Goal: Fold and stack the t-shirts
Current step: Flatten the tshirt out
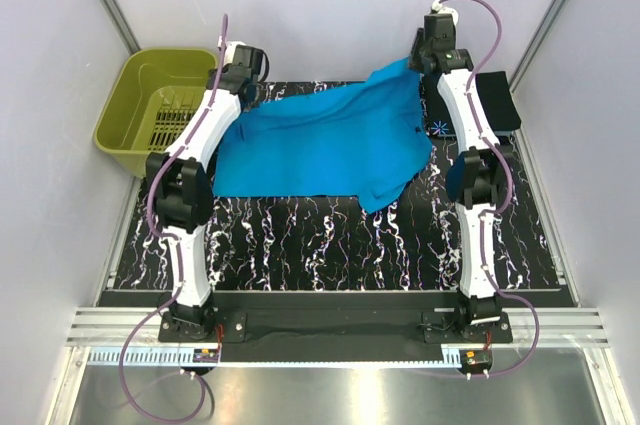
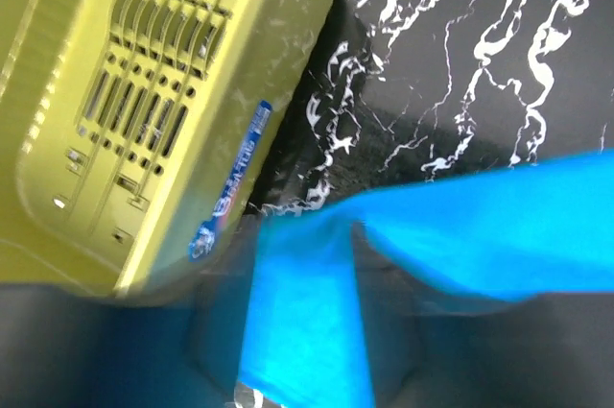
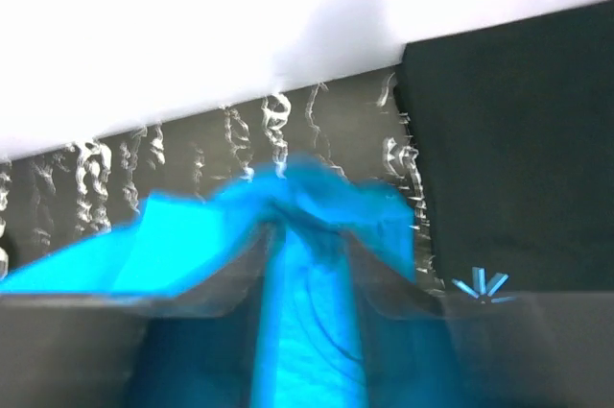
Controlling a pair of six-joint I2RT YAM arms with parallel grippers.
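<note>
Turquoise t-shirt (image 1: 320, 145) on desk (image 1: 330, 245), far corners inside left pincer (image 2: 302, 336) and right pincer (image 3: 307, 331); pinching or spread, cannot tell.

Turquoise t-shirt (image 1: 320, 145), black t-shirt (image 1: 500, 100), perhaps starburst-marked, olive basket (image 1: 130, 95)

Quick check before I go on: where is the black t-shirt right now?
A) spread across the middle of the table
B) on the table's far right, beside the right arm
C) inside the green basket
B: the black t-shirt lies at the far right of the table, next to the right arm, well away from the basket.
</note>
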